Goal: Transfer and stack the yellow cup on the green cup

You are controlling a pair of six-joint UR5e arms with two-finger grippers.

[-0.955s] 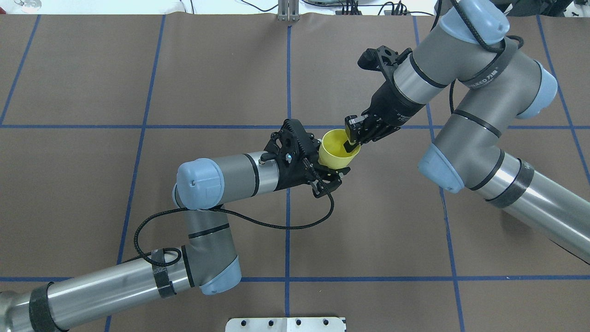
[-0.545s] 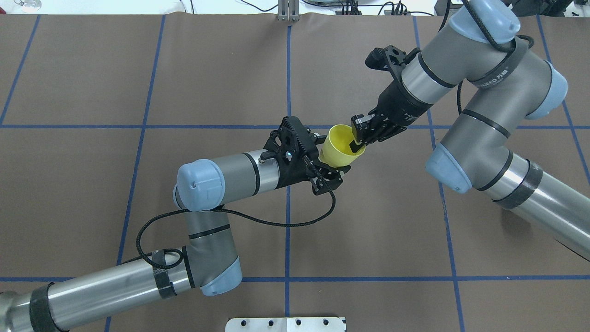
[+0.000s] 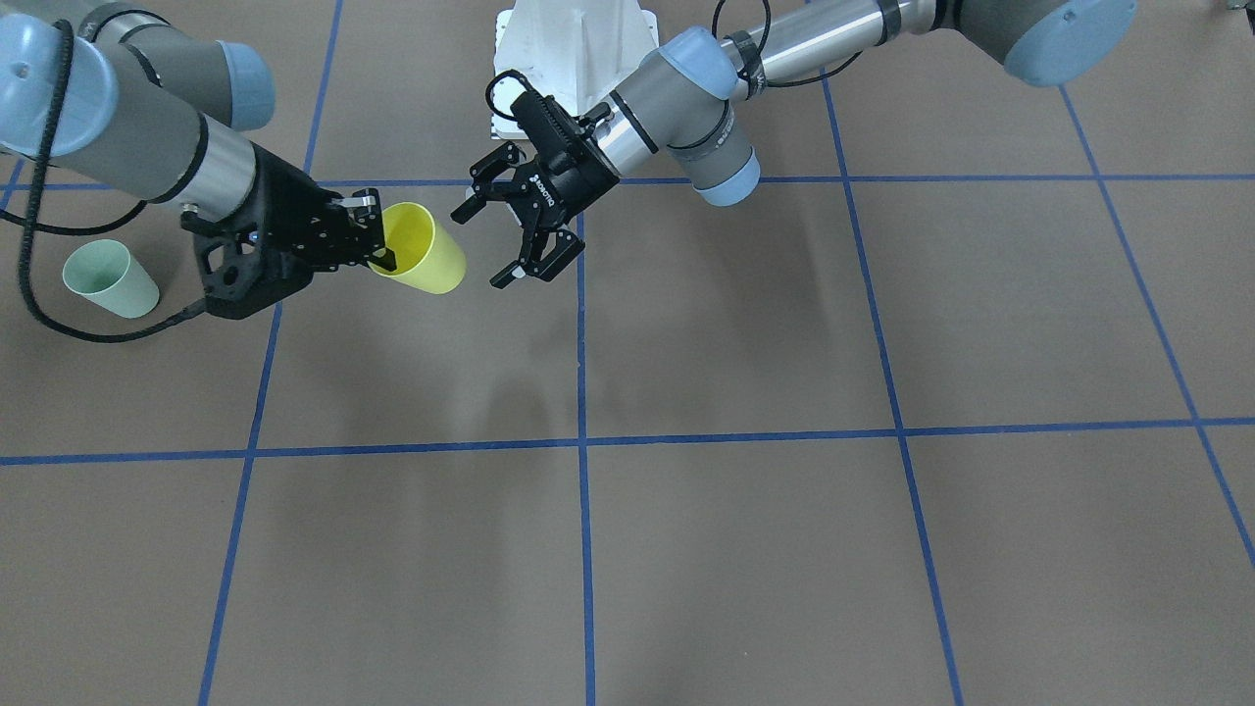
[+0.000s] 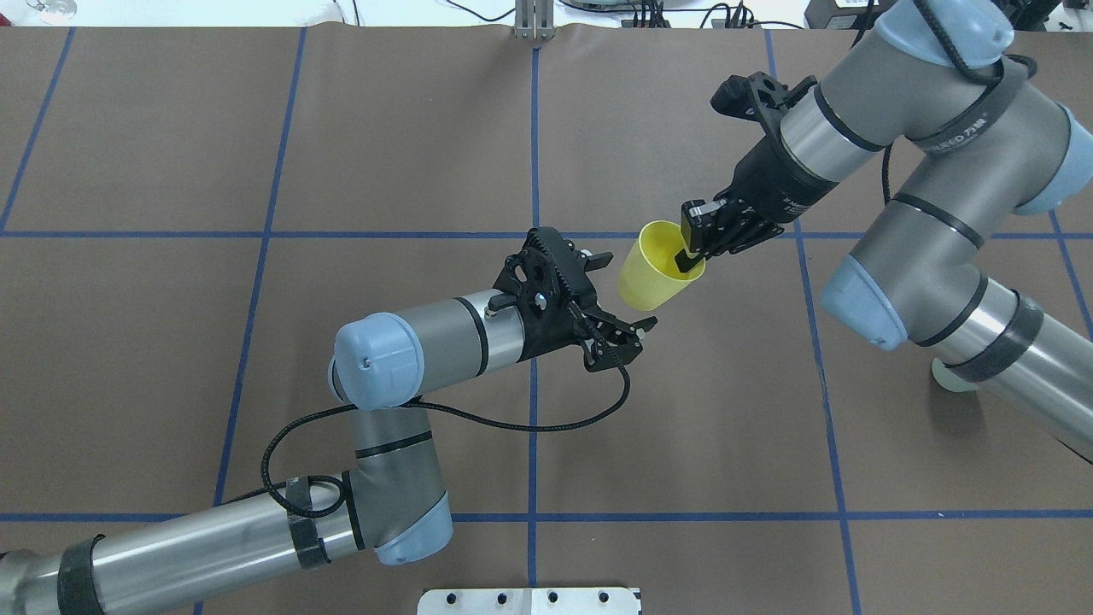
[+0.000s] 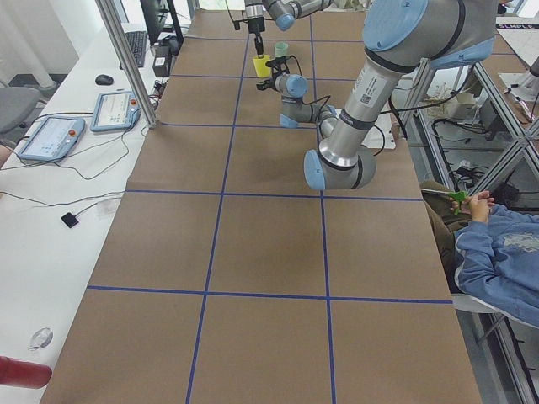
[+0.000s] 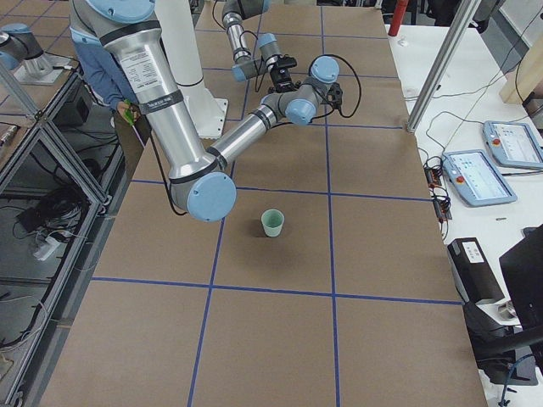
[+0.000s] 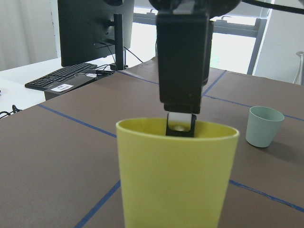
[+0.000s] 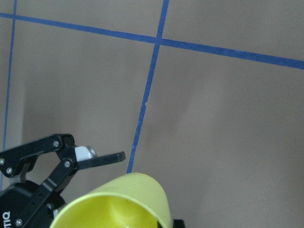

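Observation:
The yellow cup (image 4: 656,275) hangs tilted above the table. My right gripper (image 4: 690,253) is shut on its rim, one finger inside and one outside, as the left wrist view (image 7: 180,127) shows. My left gripper (image 4: 630,289) is open and empty, its fingertips just beside the cup's base; in the front view the left gripper (image 3: 478,247) stands right of the yellow cup (image 3: 424,250). The green cup (image 3: 108,279) stands upright on the table behind the right arm. It is mostly hidden in the overhead view, and shows in the right side view (image 6: 272,222).
A brown mat with blue tape lines (image 4: 534,376) covers the table. The left arm's black cable (image 4: 512,418) loops above the mat. The white robot base plate (image 4: 529,600) sits at the near edge. Monitors and tablets (image 5: 50,135) stand off the table.
My right gripper has carried the yellow cup to the right, out from between the left gripper's fingers. The left gripper has opened wider and has hardly moved.

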